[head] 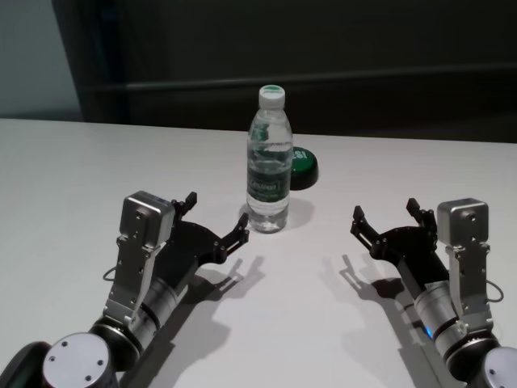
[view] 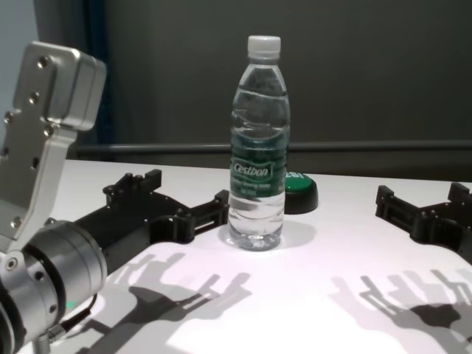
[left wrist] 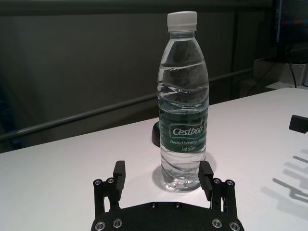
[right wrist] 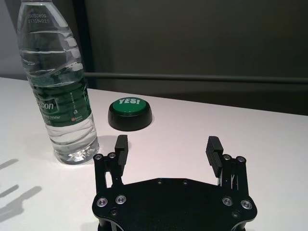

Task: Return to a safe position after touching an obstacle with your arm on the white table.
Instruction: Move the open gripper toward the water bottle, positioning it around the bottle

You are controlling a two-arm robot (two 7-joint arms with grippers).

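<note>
The obstacle, a clear water bottle (head: pixel 268 166) with a white cap and a dark green label, stands upright on the white table (head: pixel 73 170). My left gripper (head: pixel 216 210) is open just short of the bottle's base. Its inner fingertip (view: pixel 221 200) is right beside the bottle (view: pixel 258 147); whether they touch I cannot tell. In the left wrist view the bottle (left wrist: pixel 184 106) stands just ahead of the open left gripper (left wrist: pixel 162 171), offset toward one finger. My right gripper (head: pixel 384 210) hovers open and empty over the table, well apart from the bottle (right wrist: pixel 60 91).
A low black button with a green top (head: pixel 304 164) sits just behind and to the right of the bottle, also visible as the button (right wrist: pixel 130 108) ahead of the right gripper (right wrist: pixel 167 143). The table's far edge runs behind it, against a dark wall with a rail.
</note>
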